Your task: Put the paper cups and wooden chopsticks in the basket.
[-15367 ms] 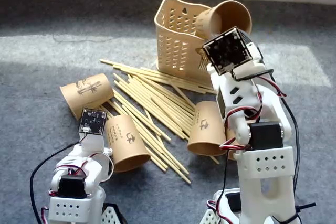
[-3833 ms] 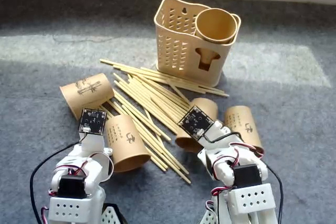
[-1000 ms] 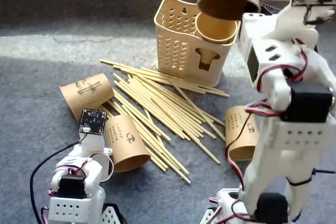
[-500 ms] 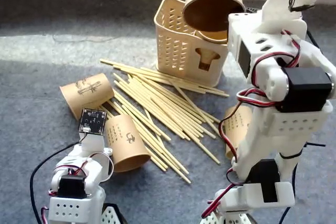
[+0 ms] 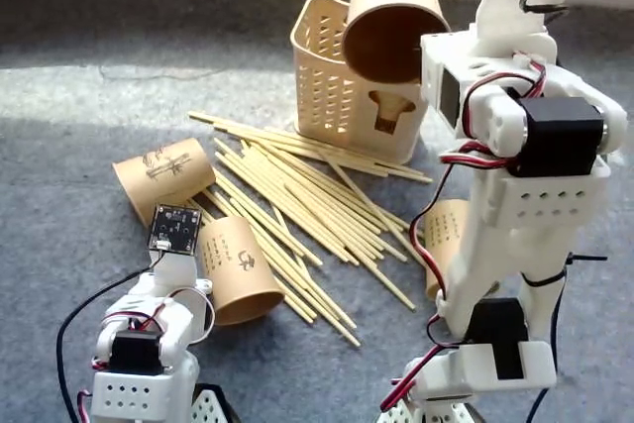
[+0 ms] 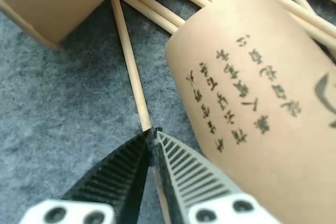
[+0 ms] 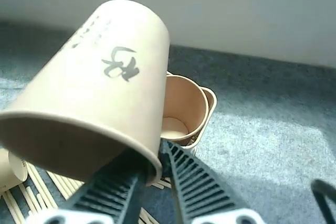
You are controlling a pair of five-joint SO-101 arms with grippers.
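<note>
The paper cup (image 5: pixel 389 17) in the air is tan with dark marks on its side. It is tipped over, so its round open mouth faces down and toward the near edge of the grey carpet (image 5: pixel 79 146). It hangs over the basket (image 5: pixel 332 96), which stands near the carpet's far edge. Another cup (image 7: pixel 181 111) sits upright inside the basket. The right arm (image 5: pixel 515 146) stands tall and bends forward at the top. The right gripper (image 7: pixel 157 166) pinches the rim of the tipped cup, with one finger inside and one outside. The wooden chopsticks (image 5: pixel 297 205) lie in a loose pile in the middle of the carpet. Three more cups lie on their sides: one on the left (image 5: pixel 163 177), one by the left arm (image 5: pixel 238 269) and one by the right arm's foot (image 5: pixel 446 245). The left arm (image 5: pixel 163 294) is folded low at the near left corner. The left gripper (image 6: pixel 153 137) is closed with its tips together, right over one chopstick (image 6: pixel 128 72).
</note>
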